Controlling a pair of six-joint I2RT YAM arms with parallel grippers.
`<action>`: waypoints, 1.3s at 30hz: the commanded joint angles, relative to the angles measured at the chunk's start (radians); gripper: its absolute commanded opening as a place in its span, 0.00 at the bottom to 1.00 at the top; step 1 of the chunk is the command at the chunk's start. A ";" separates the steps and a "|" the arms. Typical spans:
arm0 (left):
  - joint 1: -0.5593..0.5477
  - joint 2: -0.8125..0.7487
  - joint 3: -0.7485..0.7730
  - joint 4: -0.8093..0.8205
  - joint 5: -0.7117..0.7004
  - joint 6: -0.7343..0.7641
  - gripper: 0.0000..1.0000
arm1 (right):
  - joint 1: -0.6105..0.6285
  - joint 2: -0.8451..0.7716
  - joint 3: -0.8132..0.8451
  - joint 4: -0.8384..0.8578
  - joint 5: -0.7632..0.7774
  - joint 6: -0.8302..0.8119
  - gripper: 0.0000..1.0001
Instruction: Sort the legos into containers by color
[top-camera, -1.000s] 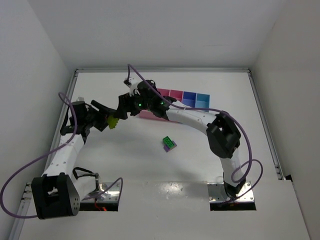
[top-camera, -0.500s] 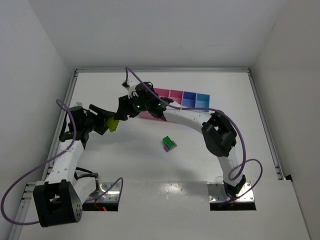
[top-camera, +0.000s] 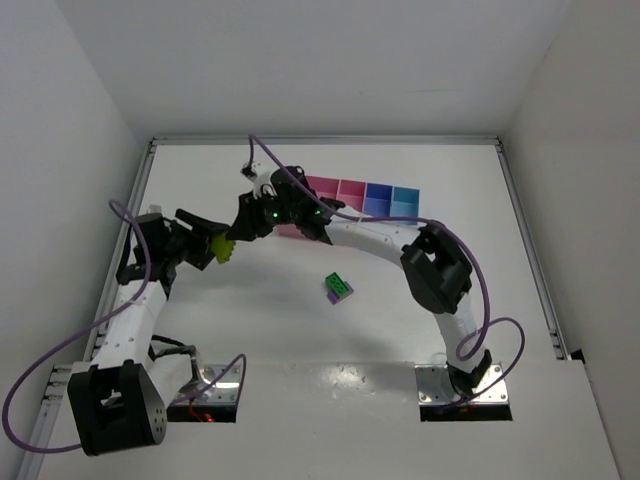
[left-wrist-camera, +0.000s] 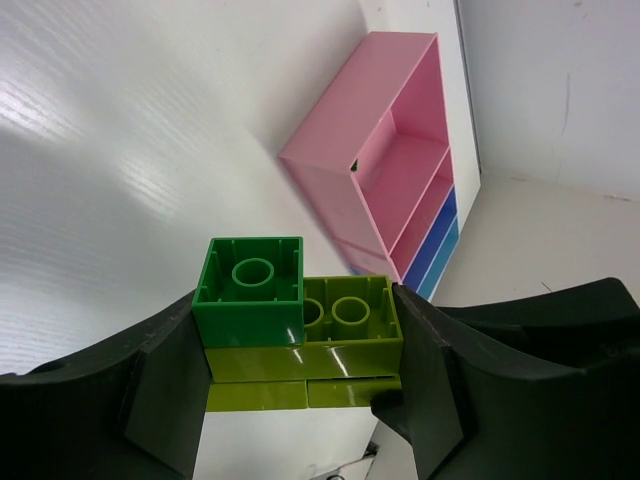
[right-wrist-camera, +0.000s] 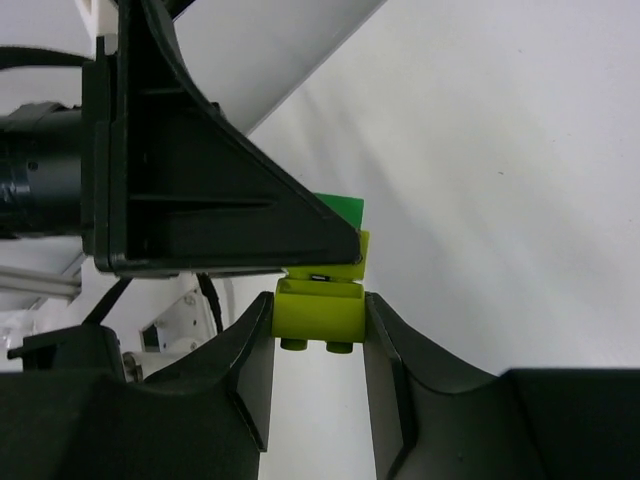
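My left gripper (left-wrist-camera: 300, 352) is shut on a stack of legos held above the table: a green brick (left-wrist-camera: 250, 290) sits on yellow-green bricks (left-wrist-camera: 345, 345). From the other side, my right gripper (right-wrist-camera: 318, 322) is shut on the end yellow-green brick (right-wrist-camera: 320, 310), both pads touching its sides. From above, the stack (top-camera: 223, 248) hangs between the two grippers at the left. A green-on-purple lego pair (top-camera: 338, 288) lies mid-table. The containers (top-camera: 362, 196) stand at the back, partly hidden by the right arm.
The pink bins (left-wrist-camera: 385, 165) and the blue ones behind them show past the stack. White walls close in the table at left, back and right. A purple cable (top-camera: 470, 290) loops by the right arm.
My right gripper's jaws have closed onto the yellow-green brick at the end of the stack. Both arms have drifted slightly left. The left gripper's hold is unchanged.
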 joint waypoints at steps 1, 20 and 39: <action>0.051 -0.013 0.039 0.064 0.016 -0.023 0.09 | -0.008 -0.061 -0.076 0.036 -0.066 -0.002 0.00; 0.105 0.019 0.075 0.073 0.025 -0.023 0.07 | -0.378 -0.546 -0.341 -0.281 0.380 -0.464 0.00; 0.074 0.100 0.135 0.073 0.025 -0.023 0.07 | -0.663 -0.528 -0.533 -0.432 0.493 -0.475 0.26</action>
